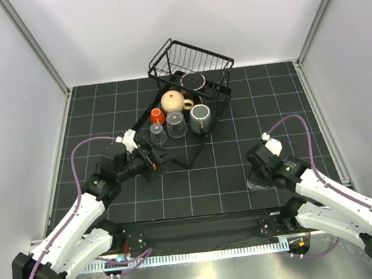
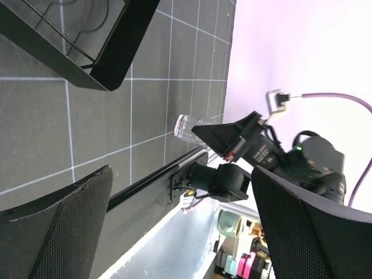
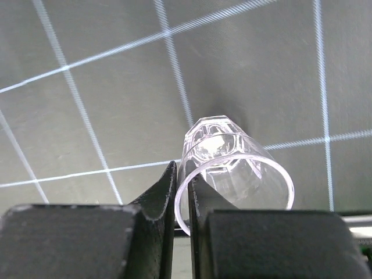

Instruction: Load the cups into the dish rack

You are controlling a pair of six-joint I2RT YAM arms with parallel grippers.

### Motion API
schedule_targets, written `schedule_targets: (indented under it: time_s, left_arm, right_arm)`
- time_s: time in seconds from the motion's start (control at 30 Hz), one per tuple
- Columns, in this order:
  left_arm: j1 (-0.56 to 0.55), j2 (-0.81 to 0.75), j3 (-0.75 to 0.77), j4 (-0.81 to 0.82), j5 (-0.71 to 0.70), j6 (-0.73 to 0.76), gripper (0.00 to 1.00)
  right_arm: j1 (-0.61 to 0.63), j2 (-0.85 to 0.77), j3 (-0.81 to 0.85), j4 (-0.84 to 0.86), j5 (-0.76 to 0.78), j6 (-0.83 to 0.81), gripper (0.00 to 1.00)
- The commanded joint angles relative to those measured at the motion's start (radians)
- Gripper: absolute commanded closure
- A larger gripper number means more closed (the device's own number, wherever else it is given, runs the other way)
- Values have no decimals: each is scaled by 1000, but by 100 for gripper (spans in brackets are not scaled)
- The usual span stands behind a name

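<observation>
Nearest, low in the frame on the right of the top view, the right gripper [image 1: 259,177] has its jaws narrowed onto a clear tumbler [image 3: 232,168]. They pinch its wall at the rim, one finger inside the mouth and one outside. The glass is tipped, with its base pointing away from the wrist camera, low over the tabletop [image 1: 209,173].

It should be light, rigid, slick and breakable (a rim pinch gives little contact), so it may pivot or slip. A hold lower on the wall would be steadier.

At centre left, the left gripper [image 1: 158,159] has its jaws wide and holds nothing.

Farther back stands the dish rack [image 1: 194,57]. Its flat lower frame holds two tumblers [image 1: 176,124], a red-orange cup [image 1: 157,116], a beige teapot [image 1: 175,102] and a grey mug [image 1: 200,118].

From above, the held glass is nearly lost under the gripper, and I cannot tell whether it touches the tabletop. A brown-rimmed cup [image 1: 193,81] sits behind the wires, so its exact tier is unclear.
</observation>
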Motion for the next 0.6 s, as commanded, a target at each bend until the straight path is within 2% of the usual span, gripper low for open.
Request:
schedule_targets:
  time_s: [0.0, 0.1, 0.2, 0.23, 0.27, 0.33, 0.43, 0.57]
  left_arm:
    - [2, 14, -16, 92, 48, -40, 2]
    - [1, 10, -33, 156, 68, -84, 2]
    - [1, 2, -65, 210, 84, -148, 2]
    - [-1, 0, -74, 282, 88, -167, 2]
    - [-1, -1, -82, 316, 94, -181, 3]
    - [-15, -6, -109, 417, 97, -222, 4]
    - [-51, 2, -122, 480, 76, -242, 6]
    - [-130, 31, -119, 624, 42, -229, 7]
  right_arm:
    - [-3, -9, 77, 59, -6, -101, 96]
    - [-3, -11, 151, 89, -72, -225, 96]
    - [-4, -53, 186, 178, -203, -288, 96]
    - [-6, -93, 183, 257, -249, -299, 96]
    - [-3, -119, 177, 305, -344, -306, 96]
    - [-3, -162, 145, 463, -431, -300, 96]
    - [-3, -225, 103, 647, -535, -253, 96]
    - [-3, -222, 76, 816, -645, -176, 96]
